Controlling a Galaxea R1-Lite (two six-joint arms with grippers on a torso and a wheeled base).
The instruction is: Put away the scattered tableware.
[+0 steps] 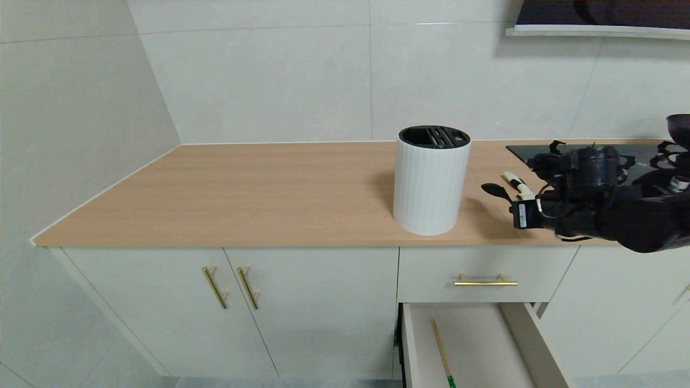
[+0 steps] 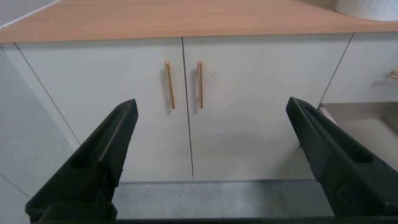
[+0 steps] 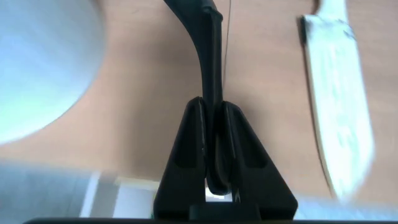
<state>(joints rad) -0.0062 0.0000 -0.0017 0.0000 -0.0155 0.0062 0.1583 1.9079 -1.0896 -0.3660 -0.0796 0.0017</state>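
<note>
A black spoon (image 1: pixel 495 190) hangs just above the wooden counter (image 1: pixel 269 188), to the right of the white ribbed utensil holder (image 1: pixel 430 186). My right gripper (image 1: pixel 517 206) is shut on the spoon's handle (image 3: pixel 208 56), its fingers (image 3: pixel 186 137) pressed against both sides. A white-handled knife (image 1: pixel 516 182) lies on the counter just behind the spoon, and its blade (image 3: pixel 336 99) lies beside the gripper. The holder (image 3: pixel 43 62) stands close by. My left gripper (image 2: pixel 211 109) is open and holds nothing, low in front of the cabinet doors (image 2: pixel 186 106).
Below the counter's right part a drawer (image 1: pixel 409 345) stands pulled out with chopsticks (image 1: pixel 442 350) inside. A black stove top (image 1: pixel 636 153) with pot supports sits at the far right. Tiled walls bound the counter at the back and left.
</note>
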